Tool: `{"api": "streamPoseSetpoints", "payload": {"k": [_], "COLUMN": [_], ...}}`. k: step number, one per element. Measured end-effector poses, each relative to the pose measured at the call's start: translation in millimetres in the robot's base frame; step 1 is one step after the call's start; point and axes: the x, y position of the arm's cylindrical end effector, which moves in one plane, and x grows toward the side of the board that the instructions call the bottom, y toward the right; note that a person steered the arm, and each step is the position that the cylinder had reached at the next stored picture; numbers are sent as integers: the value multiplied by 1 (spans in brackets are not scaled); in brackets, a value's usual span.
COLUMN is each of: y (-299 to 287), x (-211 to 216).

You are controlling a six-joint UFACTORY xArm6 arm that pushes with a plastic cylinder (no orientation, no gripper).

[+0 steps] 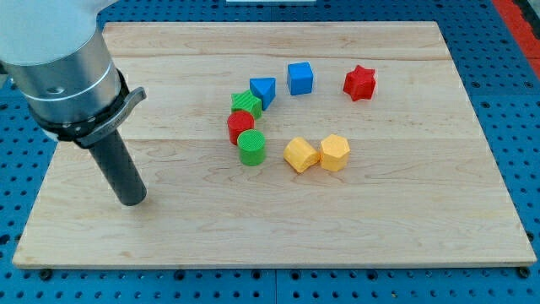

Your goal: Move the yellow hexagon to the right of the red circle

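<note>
The yellow hexagon (334,153) lies right of the board's centre, touching a second yellow block (300,155) on its left. The red circle (240,127) sits left of them, wedged between a green block (246,104) above it and a green circle (251,147) below it. My tip (132,200) rests on the board at the view's left, far left of all the blocks and touching none.
A blue triangle (263,89), a blue cube (299,78) and a red star (359,82) lie toward the view's top. The wooden board (422,228) sits on a blue perforated table (515,101).
</note>
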Motion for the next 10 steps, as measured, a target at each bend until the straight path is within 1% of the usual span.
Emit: {"api": "streamPoseSetpoints", "payload": {"k": [1, 2, 3, 4, 5, 6, 7, 8, 9, 10], "y": [4, 76, 169, 272, 288, 287, 286, 270, 264, 231], "x": [24, 38, 7, -2, -65, -82, -53, -45, -68, -64]}}
